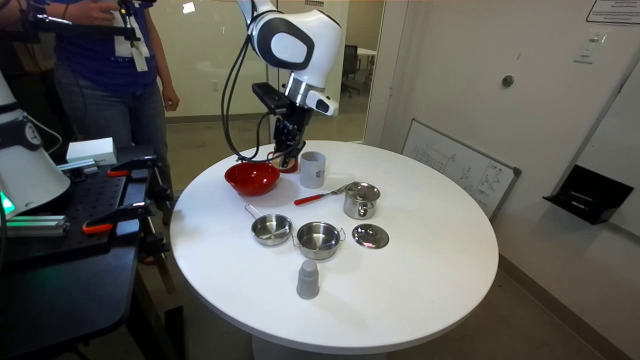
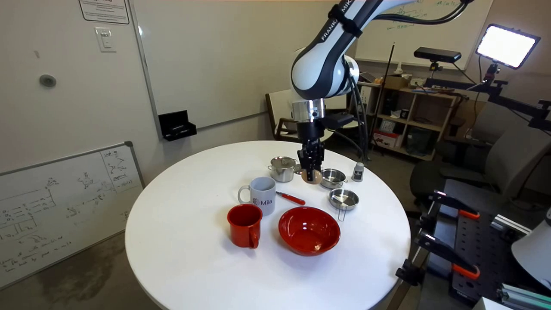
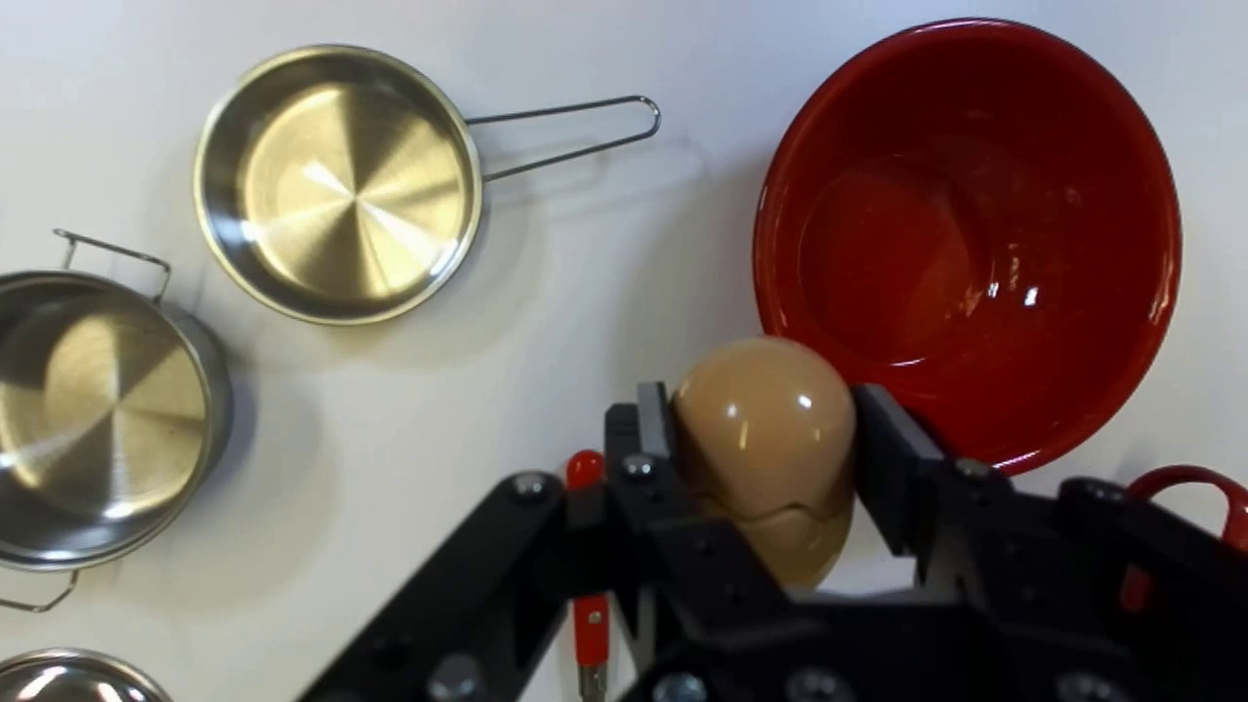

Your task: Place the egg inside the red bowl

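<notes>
Wrist view: we see the tan, glossy egg [image 3: 765, 419] held snugly in the gripper [image 3: 764, 414], raised above the white table [image 3: 556, 322]. Just beyond it, to the right, sits the red bowl [image 3: 965, 234], its near-left rim partly hidden by the egg. In an exterior view, a red mug [image 2: 244, 228] stands left of the bowl, and a small metal pan [image 2: 343, 199] lies beyond it on the right. We judge the transfer is in hand; next calls for moving over the bowl's middle, lowering, then releasing gently.
</notes>
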